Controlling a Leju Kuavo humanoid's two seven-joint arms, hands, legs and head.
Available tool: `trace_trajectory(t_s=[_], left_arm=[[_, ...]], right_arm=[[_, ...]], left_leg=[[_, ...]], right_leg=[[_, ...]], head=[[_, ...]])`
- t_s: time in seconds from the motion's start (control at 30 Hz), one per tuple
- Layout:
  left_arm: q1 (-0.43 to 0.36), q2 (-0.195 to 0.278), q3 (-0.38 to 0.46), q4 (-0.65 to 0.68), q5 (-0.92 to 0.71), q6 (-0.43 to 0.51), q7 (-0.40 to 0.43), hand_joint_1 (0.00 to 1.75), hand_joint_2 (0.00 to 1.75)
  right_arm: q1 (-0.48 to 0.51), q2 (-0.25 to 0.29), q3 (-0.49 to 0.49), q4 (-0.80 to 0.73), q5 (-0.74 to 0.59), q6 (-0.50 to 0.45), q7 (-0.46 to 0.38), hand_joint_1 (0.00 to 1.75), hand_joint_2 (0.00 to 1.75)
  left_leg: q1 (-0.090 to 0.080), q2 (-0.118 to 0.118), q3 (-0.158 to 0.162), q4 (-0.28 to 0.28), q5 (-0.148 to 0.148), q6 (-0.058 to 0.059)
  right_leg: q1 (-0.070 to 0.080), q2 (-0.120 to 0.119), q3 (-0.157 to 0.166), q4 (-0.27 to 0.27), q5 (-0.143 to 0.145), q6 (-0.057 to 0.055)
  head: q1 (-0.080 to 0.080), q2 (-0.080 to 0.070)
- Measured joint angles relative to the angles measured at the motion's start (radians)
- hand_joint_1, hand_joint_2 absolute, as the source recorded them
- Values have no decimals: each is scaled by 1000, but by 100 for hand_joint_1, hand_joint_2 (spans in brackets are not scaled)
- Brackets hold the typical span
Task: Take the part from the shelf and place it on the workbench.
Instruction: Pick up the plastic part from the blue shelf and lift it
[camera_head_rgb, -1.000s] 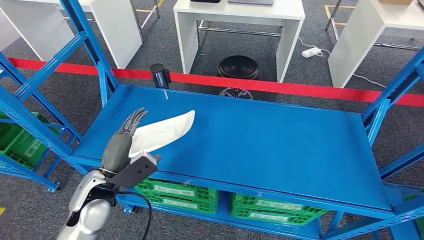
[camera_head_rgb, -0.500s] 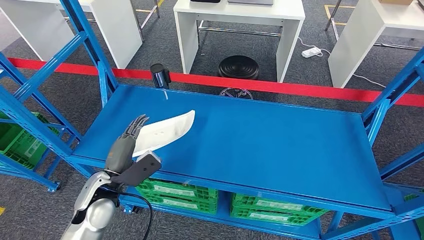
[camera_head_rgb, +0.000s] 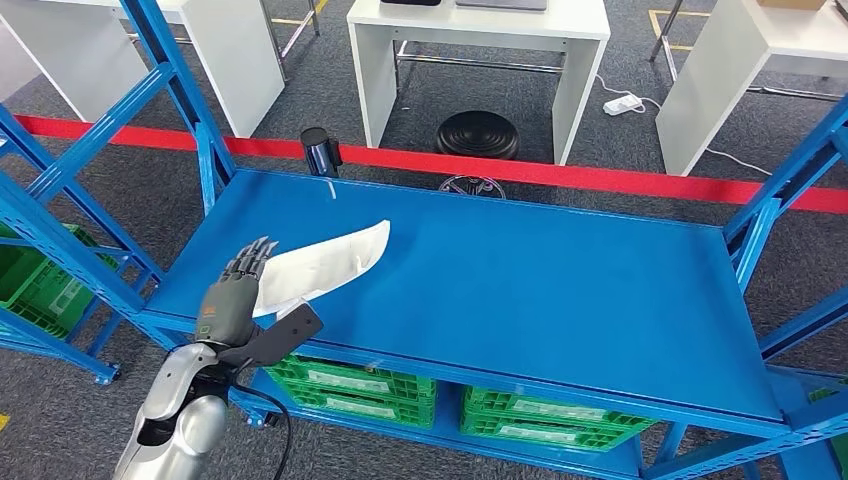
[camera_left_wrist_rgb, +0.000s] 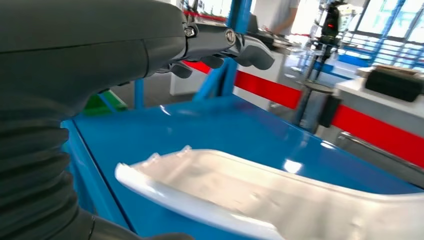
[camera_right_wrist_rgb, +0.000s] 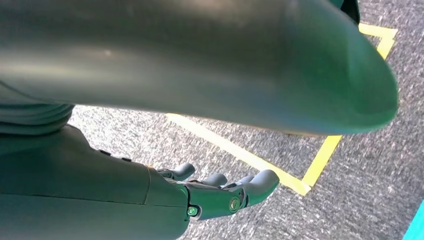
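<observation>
A long white curved part (camera_head_rgb: 325, 265) lies on the blue shelf board (camera_head_rgb: 560, 280), near its left front corner. My left hand (camera_head_rgb: 232, 290) sits at the part's near left end with its fingers stretched out and apart. In the left wrist view the fingers (camera_left_wrist_rgb: 220, 45) stand off from the white part (camera_left_wrist_rgb: 260, 195) and nothing is between them. My right hand (camera_right_wrist_rgb: 220, 192) hangs over grey carpet with loosely spread fingers and holds nothing.
Blue shelf uprights (camera_head_rgb: 170, 70) rise at the left and right ends. Green crates (camera_head_rgb: 350, 385) sit on the level below. Behind the shelf run a red barrier tape (camera_head_rgb: 600, 180) with a black post (camera_head_rgb: 320, 150), a black stool (camera_head_rgb: 478, 135) and white tables (camera_head_rgb: 480, 40).
My left hand has slid back and down toward the shelf's front left edge. The white part lies as before on the board.
</observation>
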Motion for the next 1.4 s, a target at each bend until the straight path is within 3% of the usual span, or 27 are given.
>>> trace_trajectory(t_s=[0.23,0.53,1.4], left_arm=[[0,-54,73,-17,-74,-47,1,0,175],[0,-86,125,-13,-116,-69,-26,0,175],[-24,-105,135,105,-134,-87,-59,0,175]], right_arm=[[-1,-1,0,2,0,-17,-1,0,0],[-1,-8,0,15,-1,-21,-7,0,0],[-3,-39,9,68,1,-33,-18,0,0]], left_leg=[[0,0,0,0,0,0],[0,0,0,0,0,0],[0,0,0,0,0,0]], right_leg=[[0,0,0,0,0,0],[0,0,0,0,0,0],[0,0,0,0,0,0]], head=[[0,0],[0,0],[0,0]])
